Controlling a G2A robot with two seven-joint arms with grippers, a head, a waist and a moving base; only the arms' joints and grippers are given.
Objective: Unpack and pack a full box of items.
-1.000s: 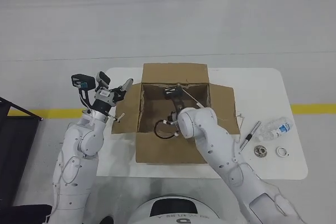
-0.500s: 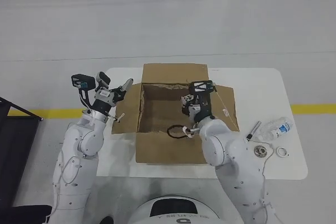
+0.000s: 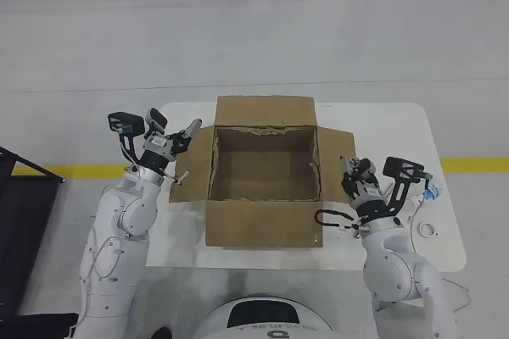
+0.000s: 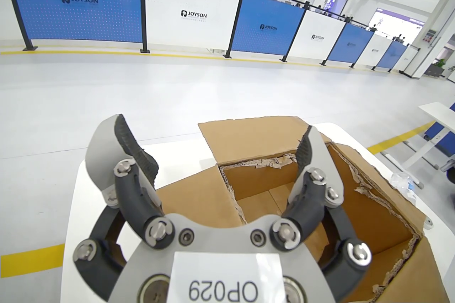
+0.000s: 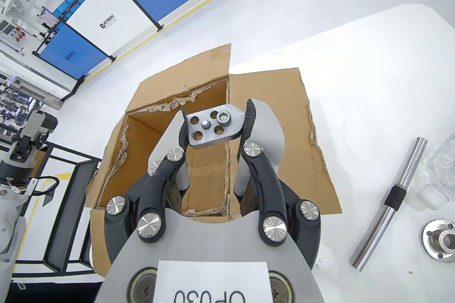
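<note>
Your R gripper point(image 5: 215, 122) — clenched on the small grey drilled metal plate point(image 5: 208, 137) — hangs over the brown cardboard box's point(image 5: 284, 126) R flap, w/ the shiny steel rod point(image 5: 391, 198) just outboard on the white table point(image 5: 373, 70).

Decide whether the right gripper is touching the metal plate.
Touching. The right wrist view shows the right gripper with its fingers pressed against opposite edges of the plate, with no gap.
</note>
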